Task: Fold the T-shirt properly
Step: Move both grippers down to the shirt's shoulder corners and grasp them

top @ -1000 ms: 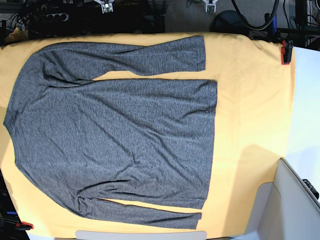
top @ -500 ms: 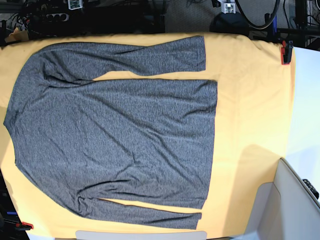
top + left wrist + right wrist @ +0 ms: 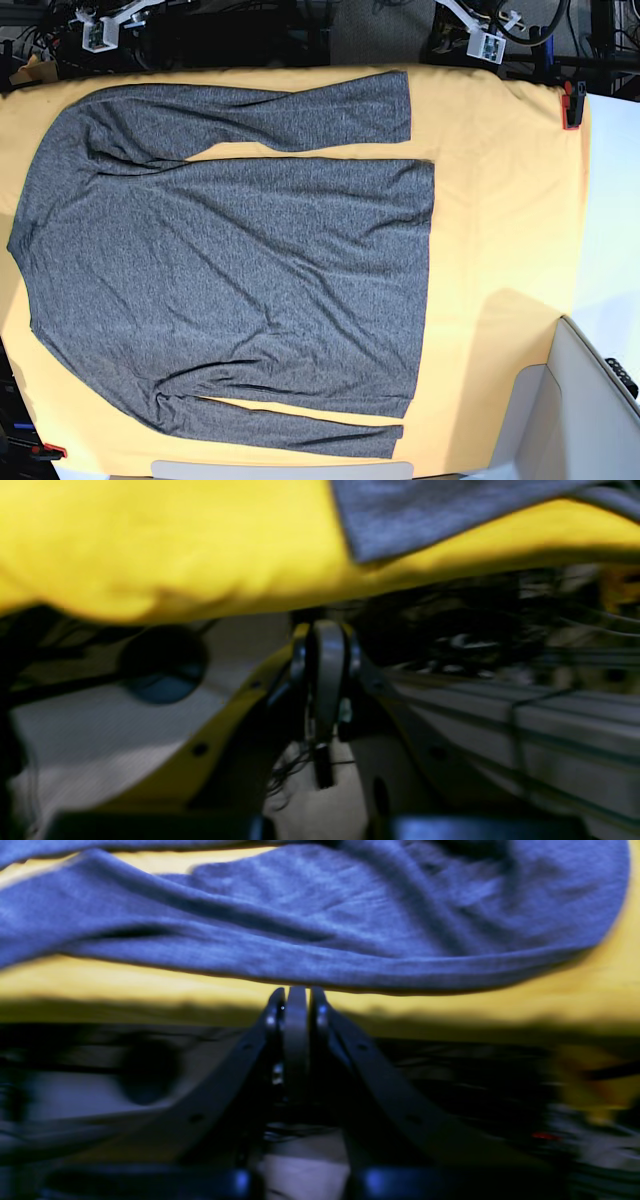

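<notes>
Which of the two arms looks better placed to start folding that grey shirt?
The right gripper, probably: its shut tips point straight at the T-shirt edge, while the left gripper faces mostly bare yellow-orange cloth.

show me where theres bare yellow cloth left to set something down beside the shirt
The widest free patch of the yellow cloth lies between the T-shirt hem and the red clamp. Thin bare slivers show between each sleeve and the body. The rest is covered by the shirt.
</notes>
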Controlling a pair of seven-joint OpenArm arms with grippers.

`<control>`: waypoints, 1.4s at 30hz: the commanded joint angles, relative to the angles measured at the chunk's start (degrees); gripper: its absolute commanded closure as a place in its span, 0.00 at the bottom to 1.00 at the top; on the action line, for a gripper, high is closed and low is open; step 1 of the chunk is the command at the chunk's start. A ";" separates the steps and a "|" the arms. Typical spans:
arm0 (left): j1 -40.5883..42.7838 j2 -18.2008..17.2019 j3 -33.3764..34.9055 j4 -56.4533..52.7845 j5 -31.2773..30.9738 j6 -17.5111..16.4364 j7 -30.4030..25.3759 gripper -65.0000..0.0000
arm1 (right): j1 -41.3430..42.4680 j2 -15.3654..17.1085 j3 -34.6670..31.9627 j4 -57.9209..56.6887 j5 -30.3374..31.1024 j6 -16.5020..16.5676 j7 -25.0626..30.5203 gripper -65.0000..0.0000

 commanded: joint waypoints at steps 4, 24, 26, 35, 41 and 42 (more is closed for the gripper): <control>-2.38 -1.29 0.27 1.06 -2.70 -2.14 1.87 0.90 | 1.97 1.16 4.65 1.17 12.38 3.28 -0.86 1.00; -22.86 -12.81 -0.43 0.36 -28.01 -10.23 27.45 0.59 | 20.34 -17.66 43.95 -8.32 40.95 12.42 -49.39 0.71; -25.33 -12.72 -2.28 -0.25 -29.24 -10.23 30.53 0.59 | 22.81 -19.59 47.46 -11.66 40.42 13.74 -53.43 0.70; -34.47 -5.42 -11.68 -8.43 -29.07 -10.23 48.99 0.59 | 27.82 -23.11 54.41 -15.18 30.93 14.27 -58.18 0.70; -35.79 -1.73 -13.09 -14.06 -29.07 -10.14 52.42 0.59 | 28.87 -23.28 54.50 -14.56 30.93 14.27 -58.09 0.70; -35.79 -1.29 -13.00 -14.76 -29.07 -10.14 52.42 0.59 | 29.31 -23.37 54.58 -13.95 30.67 14.27 -58.09 0.70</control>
